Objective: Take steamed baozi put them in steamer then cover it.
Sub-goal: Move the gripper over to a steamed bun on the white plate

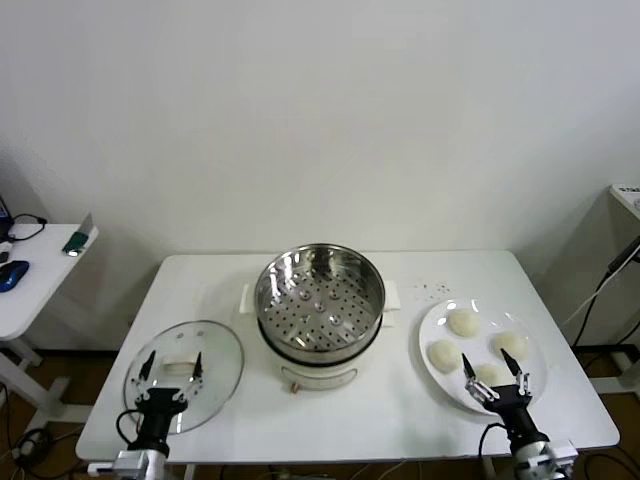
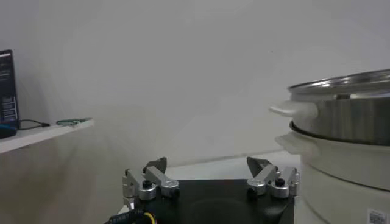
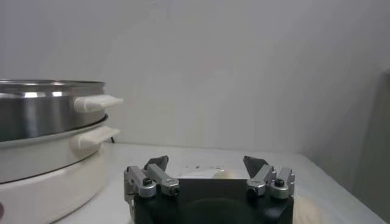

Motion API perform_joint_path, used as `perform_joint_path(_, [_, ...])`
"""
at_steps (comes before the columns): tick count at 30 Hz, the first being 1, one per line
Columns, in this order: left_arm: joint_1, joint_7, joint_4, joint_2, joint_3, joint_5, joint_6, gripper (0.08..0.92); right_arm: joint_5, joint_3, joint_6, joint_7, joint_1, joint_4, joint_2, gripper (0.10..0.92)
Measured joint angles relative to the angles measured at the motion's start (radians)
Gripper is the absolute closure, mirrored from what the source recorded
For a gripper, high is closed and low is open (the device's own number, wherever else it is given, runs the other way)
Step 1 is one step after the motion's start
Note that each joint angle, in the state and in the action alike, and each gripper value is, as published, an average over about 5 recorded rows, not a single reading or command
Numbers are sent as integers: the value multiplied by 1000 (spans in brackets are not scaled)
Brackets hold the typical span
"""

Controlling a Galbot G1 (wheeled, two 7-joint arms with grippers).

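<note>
The steel steamer stands uncovered at the table's middle, its perforated tray bare; it also shows in the left wrist view and the right wrist view. Several cream baozi lie on a white plate at the right. The glass cover with its white handle lies flat on the table at the left. My left gripper is open and empty, raised at the front edge over the cover's near side. My right gripper is open and empty, just in front of the nearest baozi.
A white side table with small items stands at the far left. A white cabinet with cables stands at the far right. The table has a bare strip along its front edge.
</note>
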Motion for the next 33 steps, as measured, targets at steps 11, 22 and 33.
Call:
perform_joint_path(11, [14,-3,-24,11,14,-6,-10,177,-115,-50,-195,-237,164,-70,-325,203])
perform_joint_path(22, [18,-7,-26,17,21,-10,-15,177,-302,-406,-248,-600,598,-281,-616,203])
perform_joint_path(33, [13,-12,-24,18,7,-13,-5,177,-386,-1018,-234,-804,1177,-526,-639,203])
